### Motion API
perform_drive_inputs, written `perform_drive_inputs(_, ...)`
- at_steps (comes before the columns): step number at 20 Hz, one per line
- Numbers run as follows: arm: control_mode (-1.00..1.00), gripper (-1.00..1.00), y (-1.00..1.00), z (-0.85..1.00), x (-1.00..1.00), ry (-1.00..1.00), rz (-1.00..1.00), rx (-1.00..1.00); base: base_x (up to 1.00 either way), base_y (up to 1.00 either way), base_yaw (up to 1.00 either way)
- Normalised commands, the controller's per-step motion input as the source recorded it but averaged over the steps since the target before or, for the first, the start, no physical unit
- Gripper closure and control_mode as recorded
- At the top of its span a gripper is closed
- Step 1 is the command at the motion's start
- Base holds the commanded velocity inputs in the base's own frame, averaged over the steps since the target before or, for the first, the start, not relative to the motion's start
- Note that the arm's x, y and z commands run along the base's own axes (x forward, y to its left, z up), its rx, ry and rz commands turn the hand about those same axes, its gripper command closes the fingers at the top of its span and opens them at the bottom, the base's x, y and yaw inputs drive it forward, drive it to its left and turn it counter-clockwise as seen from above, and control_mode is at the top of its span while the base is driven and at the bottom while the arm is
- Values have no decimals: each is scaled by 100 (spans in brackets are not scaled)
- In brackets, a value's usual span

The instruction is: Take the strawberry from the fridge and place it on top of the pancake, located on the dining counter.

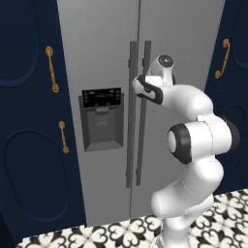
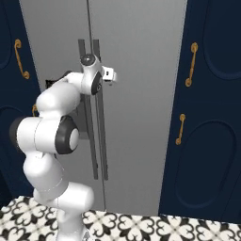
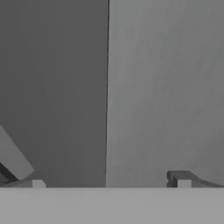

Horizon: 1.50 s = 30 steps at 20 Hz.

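The fridge point(image 1: 111, 58) stands shut in front of the arm, both grey doors closed, its two dark vertical handles point(image 1: 138, 116) side by side at the centre seam. The black display point(image 1: 101, 97) and recessed dispenser point(image 1: 102, 127) sit on the left door, at about nine o'clock from the hand. The gripper point(image 3: 111, 183) is up against the handles; its fingers point(image 3: 178, 179) stand wide apart, clasping nothing. Navy cabinets point(image 1: 29, 121) with gold handles point(image 1: 52, 69) flank the fridge.

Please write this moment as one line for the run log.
stage: reach for fridge | doors: closed | gripper: open, at the door handles | strawberry: not yet taken
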Motion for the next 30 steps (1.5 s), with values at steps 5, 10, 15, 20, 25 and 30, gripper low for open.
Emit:
perform_drive_inputs(5,-100,-100,0,-2,38,-12,0,0,0,0,0)
perform_drive_inputs(10,-100,-100,0,-2,38,-11,0,0,0,0,0)
perform_drive_inputs(15,-100,100,0,0,13,-3,0,0,0,0,0)
perform_drive_inputs(20,-100,100,-1,0,-2,-1,0,0,0,0,0)
perform_drive_inputs(25,-100,100,-30,0,-56,0,0,0,0,0,0)
perform_drive_inputs(30,-100,100,-72,0,-98,0,0,2,0,0,0)
